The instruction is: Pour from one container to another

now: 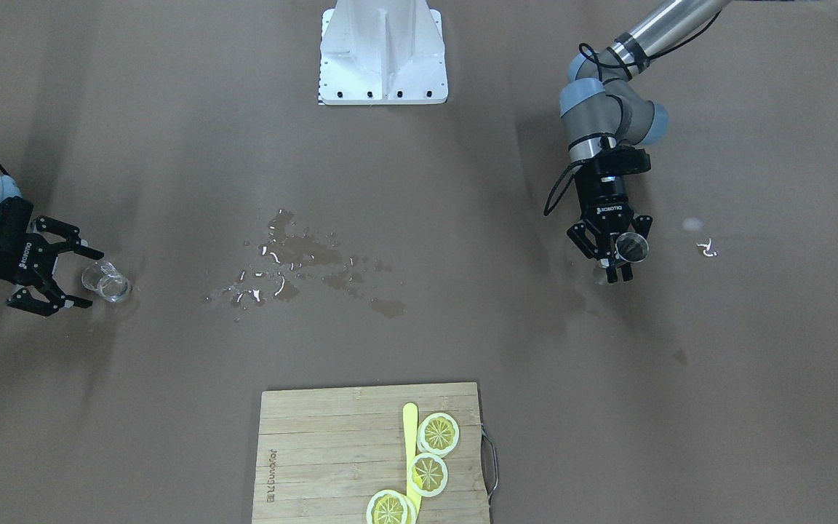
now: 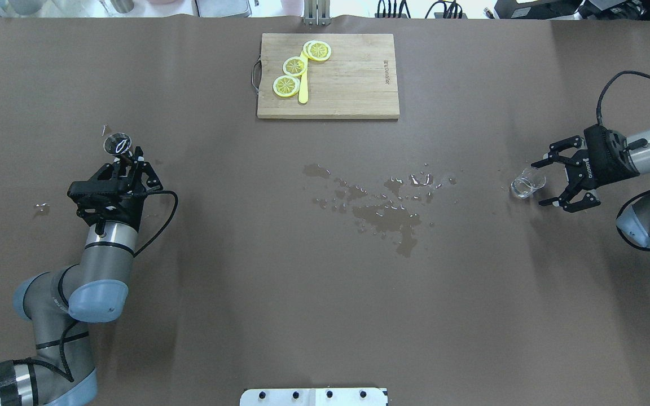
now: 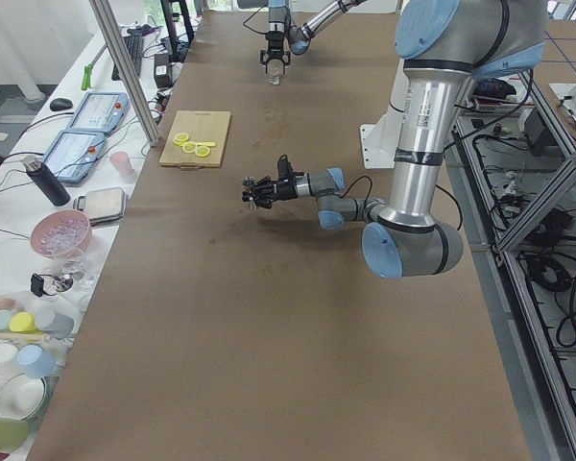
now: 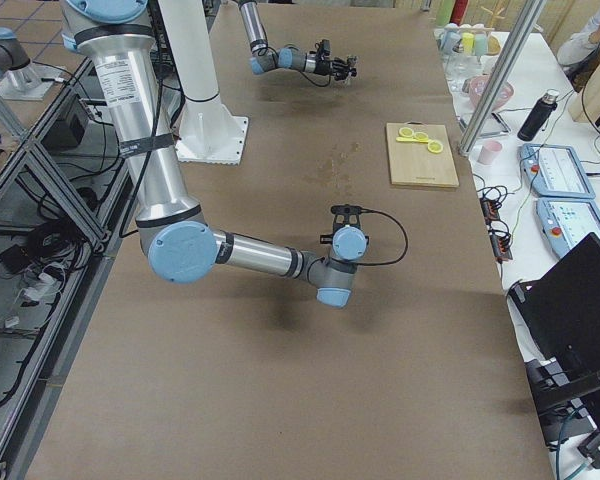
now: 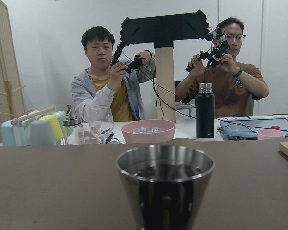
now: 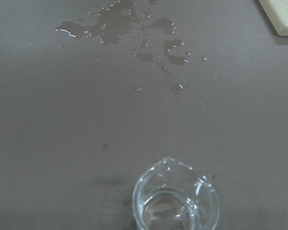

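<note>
My left gripper point(image 1: 620, 266) is clamped on the shiny steel cup point(image 1: 634, 247), upright. My right gripper point(image 2: 538, 184) is spread wide, and the small clear glass beaker point(image 2: 526, 184) sits right at its fingertips on the brown table point(image 2: 246, 254).

I read ROBOTIQ on the left gripper point(image 1: 617, 275) body, upper right of the front view, and on the right gripper point(image 1: 89, 279) at left edge; the cutting board point(image 1: 332, 451) brand mark is illegible.

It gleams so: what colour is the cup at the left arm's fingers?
Silver: a shiny round metal cup; clearest in left wrist view.
</note>
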`<state>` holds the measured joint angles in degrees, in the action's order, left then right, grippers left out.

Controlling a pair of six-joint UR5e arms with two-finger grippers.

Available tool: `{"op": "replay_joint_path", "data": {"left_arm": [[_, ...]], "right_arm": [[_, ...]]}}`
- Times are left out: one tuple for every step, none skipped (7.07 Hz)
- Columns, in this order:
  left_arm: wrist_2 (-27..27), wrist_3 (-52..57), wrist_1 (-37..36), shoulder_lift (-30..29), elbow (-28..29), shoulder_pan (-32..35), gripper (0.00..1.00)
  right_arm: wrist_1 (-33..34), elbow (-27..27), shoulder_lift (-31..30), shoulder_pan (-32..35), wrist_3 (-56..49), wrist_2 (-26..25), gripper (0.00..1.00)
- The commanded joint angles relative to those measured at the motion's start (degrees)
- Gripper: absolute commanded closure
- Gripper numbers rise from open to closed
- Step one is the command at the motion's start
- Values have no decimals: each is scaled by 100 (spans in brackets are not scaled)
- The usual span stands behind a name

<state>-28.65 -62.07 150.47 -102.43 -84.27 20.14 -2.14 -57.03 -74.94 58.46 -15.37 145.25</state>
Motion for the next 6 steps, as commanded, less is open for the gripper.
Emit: {"op": "replay_joint_path", "data": {"left_arm": [[-726, 1464, 1268, -153, 51, 104, 100], [-1016, 2070, 1561, -381, 68, 148, 100], [-1489, 2938, 1764, -783, 69, 235, 100], [-1564, 3225, 1906, -1040, 51, 253, 100], [-1843, 3228, 1898, -1094, 42, 245, 100], [-2394, 3237, 1916, -1130, 34, 253, 100]], "right_arm": [[-496, 305, 119, -1, 261, 3, 9], [-620, 481, 259, -1, 350, 3, 9], [-699, 587, 312, -1, 359, 3, 9], [-700, 614, 339, -1, 394, 3, 9], [-700, 641, 409, -1, 456, 3, 10], [-700, 641, 444, -10, 517, 3, 10]]}}
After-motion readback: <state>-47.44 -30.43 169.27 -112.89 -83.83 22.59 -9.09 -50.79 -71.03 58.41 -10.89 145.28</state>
